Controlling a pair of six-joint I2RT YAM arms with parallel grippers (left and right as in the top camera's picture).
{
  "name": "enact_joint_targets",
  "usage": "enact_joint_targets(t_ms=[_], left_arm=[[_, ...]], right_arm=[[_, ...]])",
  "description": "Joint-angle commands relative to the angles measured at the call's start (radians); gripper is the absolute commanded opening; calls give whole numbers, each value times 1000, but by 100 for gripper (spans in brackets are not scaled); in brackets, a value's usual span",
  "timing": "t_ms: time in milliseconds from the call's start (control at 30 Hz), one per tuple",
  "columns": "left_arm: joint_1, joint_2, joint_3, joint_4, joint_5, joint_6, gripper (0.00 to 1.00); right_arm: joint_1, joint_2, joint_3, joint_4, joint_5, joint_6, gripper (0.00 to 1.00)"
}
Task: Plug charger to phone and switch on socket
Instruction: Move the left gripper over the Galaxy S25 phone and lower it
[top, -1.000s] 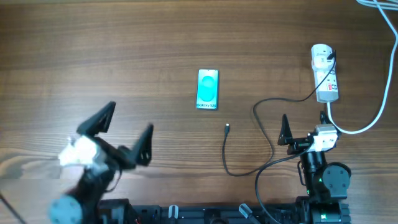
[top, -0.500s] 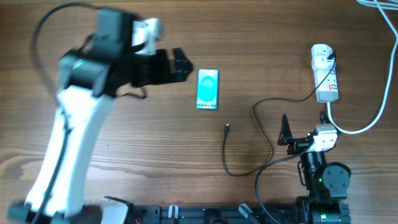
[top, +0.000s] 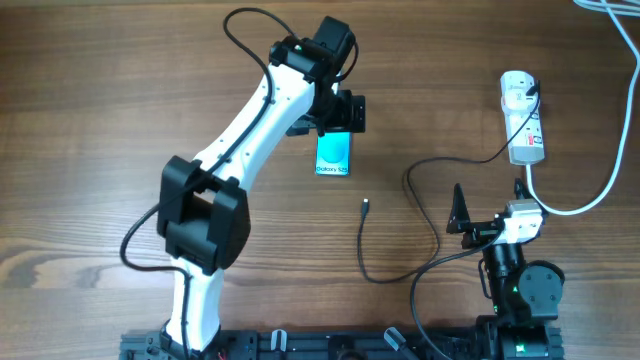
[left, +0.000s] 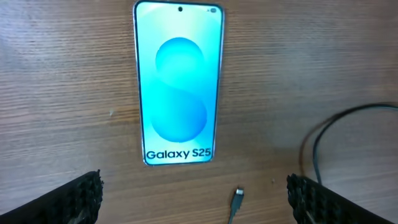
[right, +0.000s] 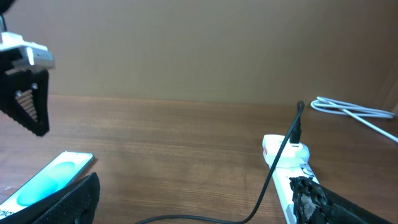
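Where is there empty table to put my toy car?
Big bare wood lies left of the left arm. A smaller patch sits between the phone and the socket, beyond the charger loop. Crowded: around the right gripper, with cables.

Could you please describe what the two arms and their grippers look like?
The left arm has white links, black joints and a black cable looping along it. The right arm is black with a white wrist block. The left gripper and right gripper have black, ridged fingers.
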Motion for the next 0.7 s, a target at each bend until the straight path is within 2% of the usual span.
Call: enact_joint_targets(t_ms=[0, 233, 367, 667], left_arm=[[-14, 51, 21, 11, -17, -26, 100], [-23, 126, 19, 26, -16, -21, 100], [-23, 158, 19, 32, -85, -17, 100], [-32, 201, 19, 85, -86, -18, 100]], right_arm=[[4, -5, -1, 3, 12, 7, 99], [4, -5, -1, 3, 12, 7, 100], [4, -5, -1, 3, 12, 7, 100], [4, -5, -1, 3, 12, 7, 100]])
